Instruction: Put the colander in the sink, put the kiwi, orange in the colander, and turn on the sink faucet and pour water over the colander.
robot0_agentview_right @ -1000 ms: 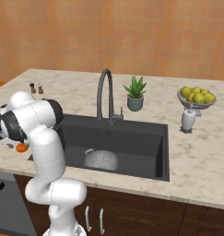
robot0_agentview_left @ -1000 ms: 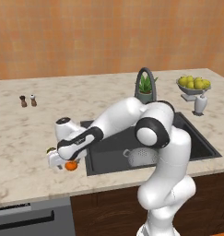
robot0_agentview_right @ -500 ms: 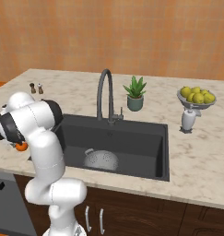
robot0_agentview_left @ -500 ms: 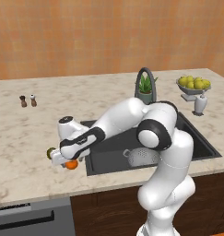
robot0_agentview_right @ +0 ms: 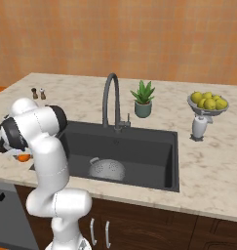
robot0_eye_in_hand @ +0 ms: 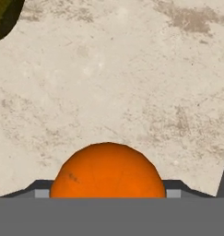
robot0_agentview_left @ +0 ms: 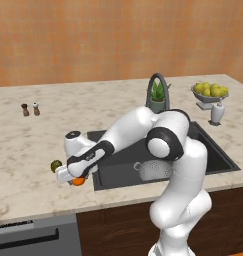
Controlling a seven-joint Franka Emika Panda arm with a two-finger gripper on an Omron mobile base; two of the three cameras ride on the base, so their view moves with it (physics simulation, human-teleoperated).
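I see a pale beige stone-look counter (robot0_agentview_left: 38, 145), mottled and matt, its speckled grain plain in the hand view. The round bright orange (robot0_eye_in_hand: 107, 170) looks smooth with a soft sheen. The dark charcoal rectangular sink (robot0_agentview_right: 139, 146) reads as matt composite. In it, the small silver-grey colander (robot0_agentview_right: 106, 169) looks like perforated metal, dully shiny. The tall dark grey gooseneck faucet (robot0_agentview_right: 109, 97) appears as brushed metal. My arm's white shell is glossy plastic. The terracotta wall (robot0_agentview_left: 93, 40) behind looks rough and matt.
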